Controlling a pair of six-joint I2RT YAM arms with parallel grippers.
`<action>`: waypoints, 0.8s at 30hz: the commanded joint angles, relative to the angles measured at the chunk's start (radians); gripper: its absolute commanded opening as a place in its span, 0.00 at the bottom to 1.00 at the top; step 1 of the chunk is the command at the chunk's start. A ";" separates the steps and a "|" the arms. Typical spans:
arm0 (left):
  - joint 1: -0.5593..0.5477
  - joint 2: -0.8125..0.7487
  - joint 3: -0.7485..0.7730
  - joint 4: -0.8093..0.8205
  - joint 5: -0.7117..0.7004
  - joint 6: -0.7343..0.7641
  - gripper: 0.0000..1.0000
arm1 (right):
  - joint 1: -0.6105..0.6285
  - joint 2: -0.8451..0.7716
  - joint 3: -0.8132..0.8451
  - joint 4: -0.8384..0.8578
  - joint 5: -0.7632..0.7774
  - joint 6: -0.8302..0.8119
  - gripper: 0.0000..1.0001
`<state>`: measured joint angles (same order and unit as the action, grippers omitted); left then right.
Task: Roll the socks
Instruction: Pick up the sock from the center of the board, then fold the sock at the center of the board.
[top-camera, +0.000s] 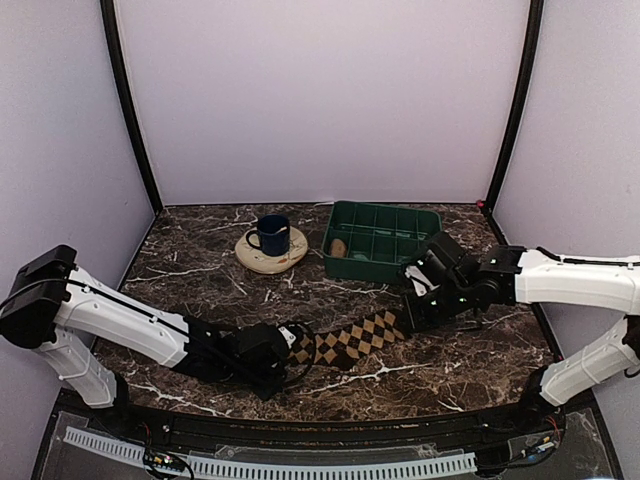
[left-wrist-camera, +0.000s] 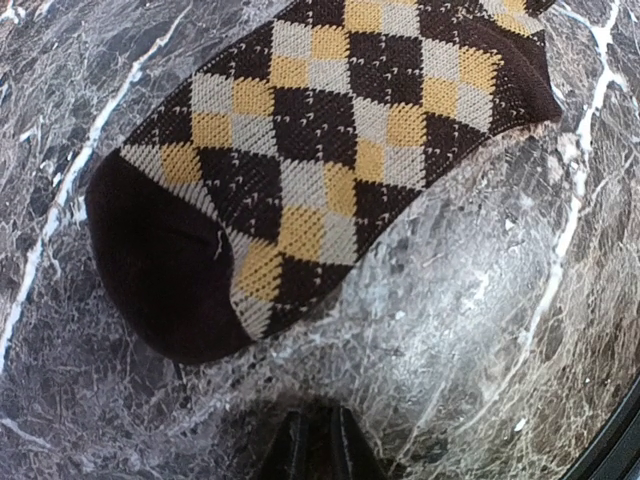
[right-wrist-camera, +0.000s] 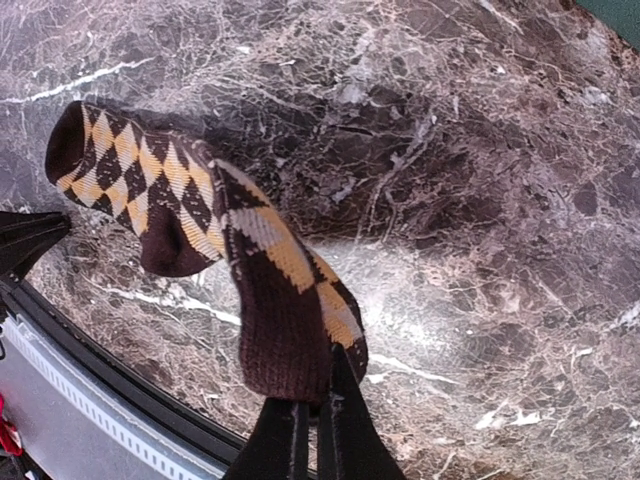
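Observation:
The dark brown argyle sock (top-camera: 355, 338) lies stretched across the marble between both arms. My right gripper (top-camera: 415, 305) is shut on its brown cuff end (right-wrist-camera: 285, 340) and holds that end lifted off the table; the fingertips (right-wrist-camera: 345, 400) pinch the fabric. In the left wrist view the dark toe (left-wrist-camera: 165, 260) lies flat, just ahead of my left gripper (left-wrist-camera: 315, 430). Its fingers stand almost together with nothing between them, a little short of the sock. A small tan bundle (top-camera: 338, 247), which looks like the plain sock, sits in the green tray.
The green compartment tray (top-camera: 385, 240) stands at the back, right of centre. A blue mug (top-camera: 271, 234) rests on a round wooden coaster (top-camera: 270, 254) to its left. The table's front edge (right-wrist-camera: 110, 370) runs close in front of the sock.

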<state>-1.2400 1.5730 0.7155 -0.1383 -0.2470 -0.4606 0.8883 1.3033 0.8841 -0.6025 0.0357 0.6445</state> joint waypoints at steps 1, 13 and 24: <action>-0.001 0.010 0.005 -0.025 -0.069 -0.018 0.12 | -0.006 0.003 -0.002 0.069 -0.042 0.024 0.00; 0.028 -0.014 -0.026 0.012 -0.099 -0.014 0.13 | 0.048 0.076 0.011 0.228 -0.166 0.112 0.00; 0.072 -0.051 -0.063 0.050 -0.099 0.013 0.13 | 0.155 0.237 0.167 0.288 -0.215 0.150 0.00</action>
<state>-1.1851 1.5604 0.6777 -0.0933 -0.3302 -0.4667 1.0092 1.4918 0.9775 -0.3824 -0.1432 0.7696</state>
